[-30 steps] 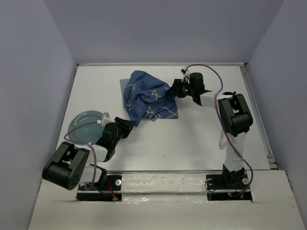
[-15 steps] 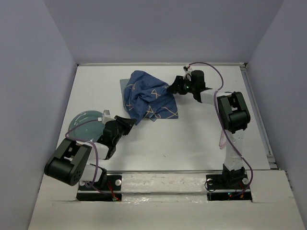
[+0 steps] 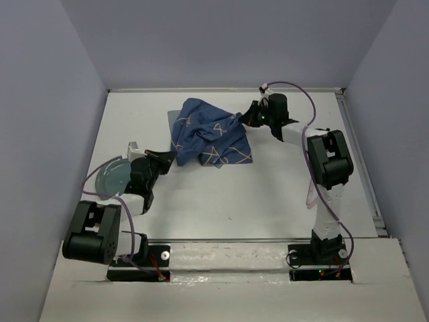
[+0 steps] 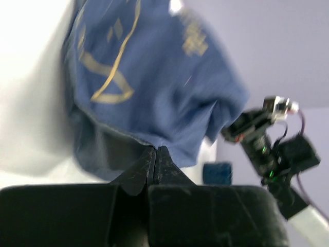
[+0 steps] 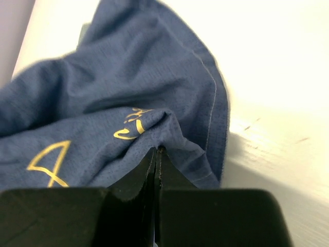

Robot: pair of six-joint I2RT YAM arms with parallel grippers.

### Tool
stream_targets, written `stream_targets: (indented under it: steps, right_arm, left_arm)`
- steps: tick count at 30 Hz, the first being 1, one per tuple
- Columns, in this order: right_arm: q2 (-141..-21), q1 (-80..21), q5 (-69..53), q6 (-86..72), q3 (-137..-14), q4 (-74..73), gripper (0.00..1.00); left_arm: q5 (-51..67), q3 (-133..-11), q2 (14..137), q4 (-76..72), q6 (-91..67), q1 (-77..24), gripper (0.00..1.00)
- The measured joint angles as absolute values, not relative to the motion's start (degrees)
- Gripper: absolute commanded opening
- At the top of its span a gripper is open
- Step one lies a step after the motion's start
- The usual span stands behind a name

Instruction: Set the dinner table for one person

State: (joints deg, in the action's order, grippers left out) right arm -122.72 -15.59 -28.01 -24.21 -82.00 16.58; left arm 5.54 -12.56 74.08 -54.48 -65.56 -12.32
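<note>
The large flat white rectangular worktop (image 3: 268, 194) lies level under both grippers. Its edges run square to the line of the arm bases. In the top view it spans wider from left to right than from near to far, though the slanted view shortens its depth. It stretches out past each gripper on every side.

The left gripper (image 3: 169, 158) has its fingers pressed together. In the left wrist view the tips (image 4: 156, 154) pinch the hem of a dark blue cloth mat with beige line drawings (image 4: 149, 87). The right gripper (image 3: 240, 118) is likewise clamped, with a fold of the same mat (image 5: 128, 103) bunched right at its tips (image 5: 156, 154) and bare worktop (image 5: 267, 67) to the right of them.

The mat (image 3: 211, 137) hangs crumpled between the two grippers. It runs from the left gripper's tips up and away to the right gripper's tips, and part of it rests on the worktop below them. A pale green round plate (image 3: 110, 176) sits just behind the left gripper, on its left, partly hidden under that arm.
</note>
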Motion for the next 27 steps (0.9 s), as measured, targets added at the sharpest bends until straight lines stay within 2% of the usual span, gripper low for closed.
stream_targets:
  steps: [4, 10, 12, 15, 17, 18, 20, 21, 22, 23, 24, 25, 27]
  right_arm:
    - [-118.0, -14.9, -22.8, -22.2, -84.6, 14.2, 0.00]
    - [-116.7, -13.5, -16.0, -15.6, -105.2, 5.0, 0.00]
    - [-113.6, -13.4, -13.7, -12.8, -108.3, 4.3, 0.00]
    - [-103.3, -13.1, -11.3, -9.6, -103.9, 2.6, 0.00]
    - [-92.6, -13.3, -10.2, -8.1, -93.2, 5.6, 0.00]
    - [-88.2, -13.6, -9.5, -7.8, -88.4, 6.0, 0.00]
    - [-75.2, -15.7, -7.9, -8.1, -69.9, 11.1, 0.00]
    - [-72.8, -16.5, -7.6, -8.6, -67.0, 11.3, 0.00]
    - [-67.5, -18.3, -7.1, -10.2, -58.3, 11.9, 0.07]
    - [-65.1, -20.0, -6.9, -12.5, -52.5, 13.5, 0.18]
    - [-63.3, -21.4, -6.8, -13.9, -47.3, 13.4, 0.32]
    - [-62.6, -21.7, -6.6, -15.3, -44.9, 13.7, 0.55]
    - [-61.3, -23.1, -5.7, -19.4, -33.6, 11.2, 0.58]
  left_arm:
    - [7.5, -21.1, 74.0, -52.2, -64.9, -6.1, 0.00]
    - [10.2, -40.4, 76.6, -48.5, -64.0, -1.2, 0.00]
    - [12.0, -47.1, 78.5, -47.9, -63.6, 0.0, 0.00]
    - [13.5, -51.4, 77.4, -47.9, -62.5, 2.5, 0.00]
    - [13.9, -49.2, 74.8, -48.4, -62.4, 4.3, 0.00]
    - [14.2, -46.7, 72.8, -48.7, -62.5, 5.4, 0.04]
    - [14.6, -38.6, 68.6, -51.9, -63.0, 7.2, 0.14]
    - [14.6, -37.3, 68.1, -52.2, -63.1, 7.3, 0.21]
    - [14.6, -32.4, 66.6, -53.3, -63.5, 7.6, 0.48]
    - [14.7, -28.9, 66.0, -53.3, -64.0, 7.7, 0.63]
    - [14.8, -26.3, 65.7, -52.9, -63.9, 7.8, 0.84]
    - [15.2, -24.0, 65.5, -52.6, -63.8, 8.0, 0.99]
    - [16.1, -19.4, 64.2, -51.4, -63.9, 8.2, 0.99]
